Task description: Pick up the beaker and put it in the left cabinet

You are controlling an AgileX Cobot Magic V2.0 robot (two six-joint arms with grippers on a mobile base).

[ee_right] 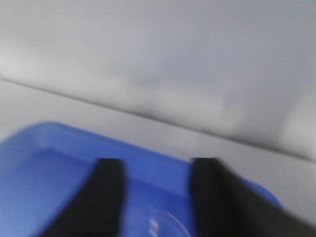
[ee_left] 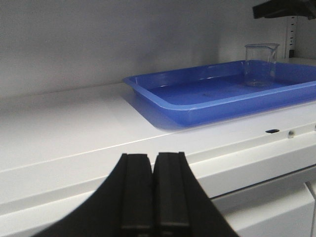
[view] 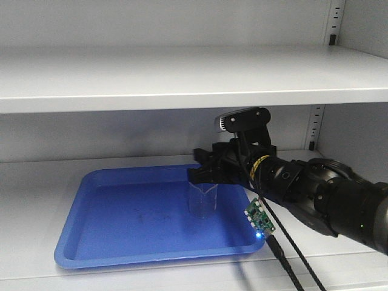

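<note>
The beaker (view: 202,203), small and of clear glass, stands upright in a blue tray (view: 91,242) on a shelf of the pale grey left cabinet (view: 36,182). My right gripper (view: 203,173) hovers open just above its rim, jaws wide apart and holding nothing. The right wrist view is blurred; the gripper (ee_right: 155,165) shows the beaker's rim (ee_right: 168,224) low between the fingers, over the tray (ee_right: 49,143). In the left wrist view the beaker (ee_left: 259,64) stands free in the tray (ee_left: 197,111). My left gripper (ee_left: 153,157) is shut and empty at the shelf's front edge (ee_left: 74,133).
An upper shelf (view: 182,79) hangs close above the right arm. A slotted upright (view: 313,127) stands at the back right. A green circuit board (view: 259,217) with a lit blue light and black cables (view: 291,254) hang off the right arm over the tray's near right corner.
</note>
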